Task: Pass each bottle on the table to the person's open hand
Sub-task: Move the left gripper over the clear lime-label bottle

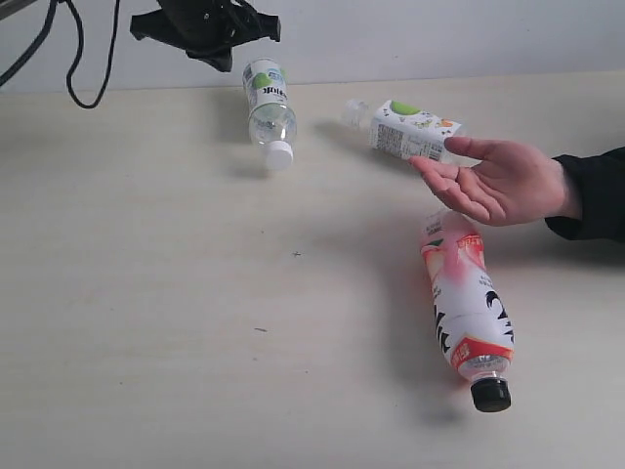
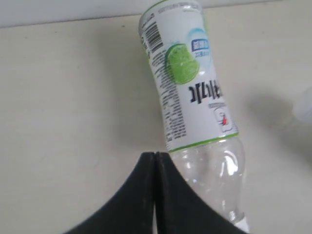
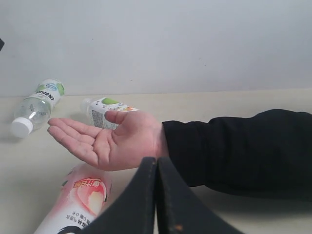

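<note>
Lying flat, glossy pink-white bottle [image 1: 467,303]; left end effector [image 2: 154,155], right end effector [image 3: 157,160] closed

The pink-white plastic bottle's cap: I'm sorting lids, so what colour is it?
Black: the round cap on the pink-white plastic bottle, clearest in exterior view.

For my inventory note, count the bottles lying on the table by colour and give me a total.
Clear bottle with lime-green label: 1
White-labelled bottle: 1
Pink-white bottle with black cap: 1
Total: 3
</note>
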Robot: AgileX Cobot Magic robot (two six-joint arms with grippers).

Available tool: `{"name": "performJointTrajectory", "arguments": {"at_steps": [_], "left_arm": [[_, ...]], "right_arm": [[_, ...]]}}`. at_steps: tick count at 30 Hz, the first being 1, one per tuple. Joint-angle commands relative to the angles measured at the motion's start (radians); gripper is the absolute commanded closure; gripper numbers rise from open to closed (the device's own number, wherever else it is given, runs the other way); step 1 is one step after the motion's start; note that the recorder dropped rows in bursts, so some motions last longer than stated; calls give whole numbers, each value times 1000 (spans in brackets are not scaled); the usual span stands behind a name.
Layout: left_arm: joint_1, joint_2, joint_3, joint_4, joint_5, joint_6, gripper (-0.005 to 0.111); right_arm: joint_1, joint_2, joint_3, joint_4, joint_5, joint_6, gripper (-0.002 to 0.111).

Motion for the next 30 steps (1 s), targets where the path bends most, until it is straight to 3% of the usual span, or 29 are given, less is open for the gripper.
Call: {"name": "performJointTrajectory", "arguments": {"at_steps": [1, 5, 11, 13, 30], "left_arm": [[-2, 36, -28, -112, -120, -22, 104], [0, 66, -42, -149, -197, 0, 85], [11, 119, -55, -143, -268, -3, 25], [11, 134, -55, -144, -295, -3, 16], [11, 223, -55, -110, -446, -33, 15]], "right_arm": [[-3, -6, 4, -3, -7, -4, 108], [-3, -6, 4, -3, -7, -4, 108], [-3, -6, 4, -3, -7, -6, 108], [-3, -6, 4, -3, -7, -6, 108], [-3, -6, 4, -3, -7, -6, 108]]}}
